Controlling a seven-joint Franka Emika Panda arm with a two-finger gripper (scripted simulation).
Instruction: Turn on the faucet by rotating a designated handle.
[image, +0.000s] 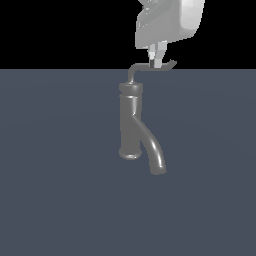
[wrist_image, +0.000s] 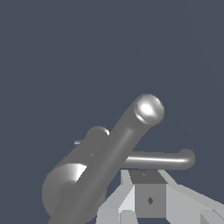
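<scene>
The dark grey faucet (image: 131, 122) stands upright in the middle of the exterior view, and its thick curved spout (image: 155, 156) branches off toward that view's right. The thin rod handle (image: 145, 67) bends up from the collar and runs to the exterior view's right, ending in a small upturned hook. My gripper (image: 155, 63) hangs from above with its fingertips down at the rod, close to the hooked end. Its fingers sit nearly together with nothing between them. In the wrist view the handle (wrist_image: 162, 160) lies just beyond my gripper (wrist_image: 148, 192), beside the faucet (wrist_image: 109, 162).
A flat dark blue-grey floor (image: 60, 190) surrounds the faucet on every side. Behind it the background is black. No other objects show.
</scene>
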